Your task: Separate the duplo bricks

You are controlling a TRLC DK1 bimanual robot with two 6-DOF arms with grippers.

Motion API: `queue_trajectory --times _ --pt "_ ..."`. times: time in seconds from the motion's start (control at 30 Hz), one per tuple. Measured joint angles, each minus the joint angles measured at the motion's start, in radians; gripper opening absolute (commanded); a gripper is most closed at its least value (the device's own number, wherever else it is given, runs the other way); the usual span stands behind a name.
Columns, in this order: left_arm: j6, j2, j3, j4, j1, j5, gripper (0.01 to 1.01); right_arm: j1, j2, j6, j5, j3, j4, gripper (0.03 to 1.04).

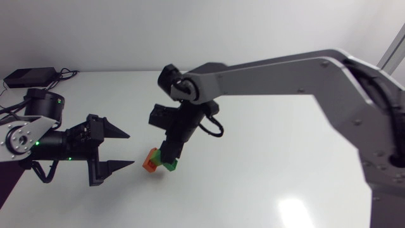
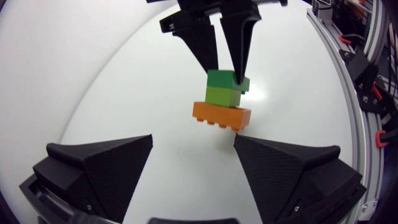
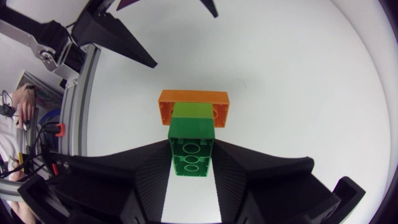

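Note:
A small stack of duplo bricks hangs near the table's middle: a dark green brick (image 1: pixel 171 165) (image 3: pixel 191 155) at one end, a light green brick (image 2: pixel 222 95) (image 3: pixel 192 110) in the middle, and an orange brick (image 1: pixel 152 163) (image 2: pixel 222 116) (image 3: pixel 166 106) at the other end. My right gripper (image 1: pixel 168 156) (image 2: pixel 225 71) (image 3: pixel 191 147) comes down from above and is shut on the dark green brick. My left gripper (image 1: pixel 131 149) (image 2: pixel 193 142) (image 3: pixel 185 38) stands open just left of the stack, level with it, its fingers (image 2: pixel 106 163) pointing at the orange brick without touching.
A black box with cables (image 1: pixel 28 77) lies at the table's far left corner, behind my left arm. The bare white tabletop (image 1: pixel 266 164) spreads out on all sides of the stack.

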Motion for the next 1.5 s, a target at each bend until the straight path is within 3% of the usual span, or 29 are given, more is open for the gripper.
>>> queue_trajectory --times 0.23,0.53,0.97,1.23,1.47,1.5 --pt "-0.124 -0.269 -0.135 0.123 -0.192 -0.211 0.91 -0.089 -0.213 0.113 -0.066 -0.046 -0.036 0.25" --pt "-0.234 -0.439 -0.198 0.244 -0.465 -0.521 0.91 -0.111 -0.246 0.251 -0.143 -0.117 -0.055 0.25" --pt "-0.273 -0.486 -0.226 0.257 -0.565 -0.602 0.908 -0.111 -0.252 0.31 -0.204 -0.127 -0.08 0.25" --pt "-0.313 -0.431 -0.226 0.332 -0.631 -0.624 0.838 -0.118 -0.252 0.314 -0.241 -0.093 -0.097 0.25" --pt "-0.322 -0.332 -0.226 0.422 -0.638 -0.628 0.803 -0.145 -0.256 0.314 -0.274 -0.093 -0.106 0.25" --pt "-0.323 -0.324 -0.226 0.433 -0.638 -0.631 0.759 -0.15 -0.256 0.314 -0.282 -0.093 -0.107 0.25"
